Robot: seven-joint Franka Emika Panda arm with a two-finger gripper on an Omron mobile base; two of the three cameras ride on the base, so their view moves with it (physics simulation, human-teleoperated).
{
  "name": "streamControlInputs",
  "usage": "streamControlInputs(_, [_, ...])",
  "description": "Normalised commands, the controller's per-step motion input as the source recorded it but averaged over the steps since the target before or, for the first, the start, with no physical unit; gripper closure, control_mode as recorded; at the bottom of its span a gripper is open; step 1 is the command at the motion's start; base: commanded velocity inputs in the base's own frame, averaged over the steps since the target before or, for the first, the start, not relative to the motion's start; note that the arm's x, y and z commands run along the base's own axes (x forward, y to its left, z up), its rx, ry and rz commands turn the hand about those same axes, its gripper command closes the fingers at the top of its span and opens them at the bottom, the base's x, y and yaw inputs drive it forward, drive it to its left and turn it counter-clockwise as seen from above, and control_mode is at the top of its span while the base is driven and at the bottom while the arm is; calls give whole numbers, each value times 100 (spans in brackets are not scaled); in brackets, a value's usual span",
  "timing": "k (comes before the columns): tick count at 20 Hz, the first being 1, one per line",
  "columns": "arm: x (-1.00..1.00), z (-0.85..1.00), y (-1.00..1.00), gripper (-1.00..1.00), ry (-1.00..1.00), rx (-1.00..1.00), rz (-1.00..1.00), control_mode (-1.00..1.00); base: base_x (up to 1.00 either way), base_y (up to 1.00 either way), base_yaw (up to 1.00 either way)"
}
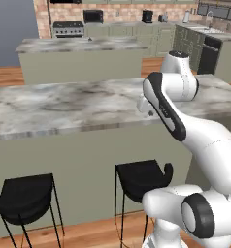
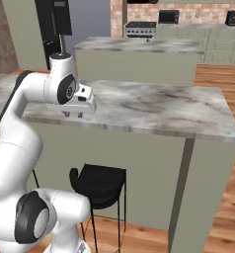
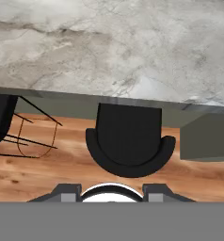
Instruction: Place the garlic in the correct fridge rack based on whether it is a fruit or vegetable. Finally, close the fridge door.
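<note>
Gripper open and empty above the marble desk edge (stool below); garlic placement and fridge door closing both appear undone.

Bare grey marble island counter, black stools on wooden floor

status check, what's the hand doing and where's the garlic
Fingers open, empty, over marble island counter. No garlic here. Black bar stool below the hand.
</note>
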Motion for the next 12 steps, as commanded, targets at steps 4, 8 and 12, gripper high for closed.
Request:
streamControlInputs(4, [0,0,0,-100,0,0,0,100,-17,-39,-1])
streamControlInputs(8, [0,0,0,-100,0,0,0,100,0,-100,-2])
streamControlInputs(12, [0,0,0,-100,0,0,0,100,0,-100,-6])
